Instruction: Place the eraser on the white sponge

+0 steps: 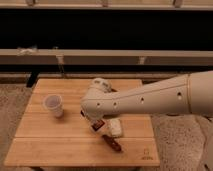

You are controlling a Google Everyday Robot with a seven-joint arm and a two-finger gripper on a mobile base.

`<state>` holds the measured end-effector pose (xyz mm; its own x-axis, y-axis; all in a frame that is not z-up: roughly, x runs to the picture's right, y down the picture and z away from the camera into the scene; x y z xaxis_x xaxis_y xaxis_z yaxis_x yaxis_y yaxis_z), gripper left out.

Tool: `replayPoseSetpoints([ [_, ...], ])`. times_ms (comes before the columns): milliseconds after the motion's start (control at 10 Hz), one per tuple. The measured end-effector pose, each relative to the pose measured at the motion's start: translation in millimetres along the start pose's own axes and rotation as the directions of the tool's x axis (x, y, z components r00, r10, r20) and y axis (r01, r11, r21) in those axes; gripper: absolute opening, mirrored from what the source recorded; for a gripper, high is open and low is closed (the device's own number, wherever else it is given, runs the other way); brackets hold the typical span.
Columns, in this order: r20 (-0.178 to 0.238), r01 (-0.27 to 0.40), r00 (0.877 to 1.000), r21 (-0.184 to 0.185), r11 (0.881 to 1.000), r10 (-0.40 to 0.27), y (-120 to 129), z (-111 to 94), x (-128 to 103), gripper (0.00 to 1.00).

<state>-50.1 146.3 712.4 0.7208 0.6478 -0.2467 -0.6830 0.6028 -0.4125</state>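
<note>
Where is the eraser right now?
The eraser is in the gripper, over the table's middle, just left of the white sponge.

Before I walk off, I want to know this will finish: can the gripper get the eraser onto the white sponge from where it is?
Probably yes. The gripper, shut on the eraser, hangs just left of the white sponge, with nothing between them.

A single camera looks down from above and in front of the light wooden slatted table (60, 135), facing the dark wall behind. The table fills the lower frame; the gripper (96, 123) hangs above its middle.
</note>
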Motion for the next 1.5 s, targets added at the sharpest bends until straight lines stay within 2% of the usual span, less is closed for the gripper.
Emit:
replayPoseSetpoints([
  [500,-0.069,-0.106,0.992,-0.019,0.994,0.105,-36,24,39,0.00],
  [900,-0.084,-0.166,0.983,-0.028,0.986,0.163,-57,32,64,0.00],
  [1100,-0.088,-0.181,0.980,-0.030,0.983,0.178,-62,34,69,0.01],
  [1400,-0.138,-0.188,0.974,-0.055,0.981,0.179,-62,46,73,0.26],
  [1500,-0.155,-0.193,0.971,-0.065,0.979,0.182,-62,49,76,0.39],
])
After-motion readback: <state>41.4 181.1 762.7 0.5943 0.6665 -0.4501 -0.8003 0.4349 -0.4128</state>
